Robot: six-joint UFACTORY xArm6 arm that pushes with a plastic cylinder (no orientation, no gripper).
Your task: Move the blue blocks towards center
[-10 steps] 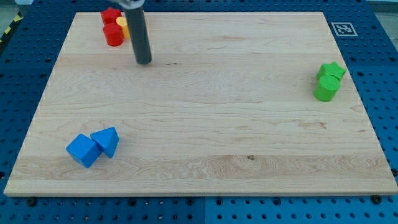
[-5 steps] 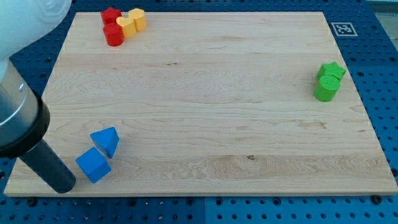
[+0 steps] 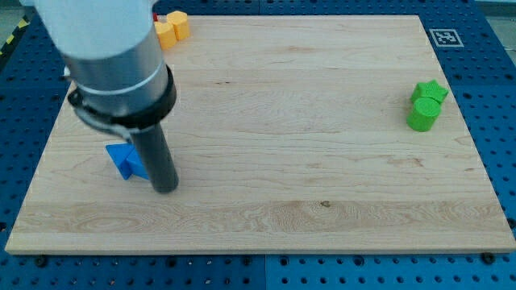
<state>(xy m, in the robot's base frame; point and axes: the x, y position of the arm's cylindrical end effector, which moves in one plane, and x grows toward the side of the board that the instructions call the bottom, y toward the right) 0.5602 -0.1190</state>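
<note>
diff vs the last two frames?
My tip swung from the board's bottom-left edge to just right of the blue blocks, which shifted up; both show, the rod hides part of one. Yellow blocks and green blocks unmoved; red ones now hidden.

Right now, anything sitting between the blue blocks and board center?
Only my rod. My tip sits at the lower right of the blue blocks; both are visible, one only partly. The green blocks and yellow blocks are far off.

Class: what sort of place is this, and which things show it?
Probably a robotics lab: a wooden board on a blue perforated bench, a fiducial marker, and my tip beside a blue block.
</note>
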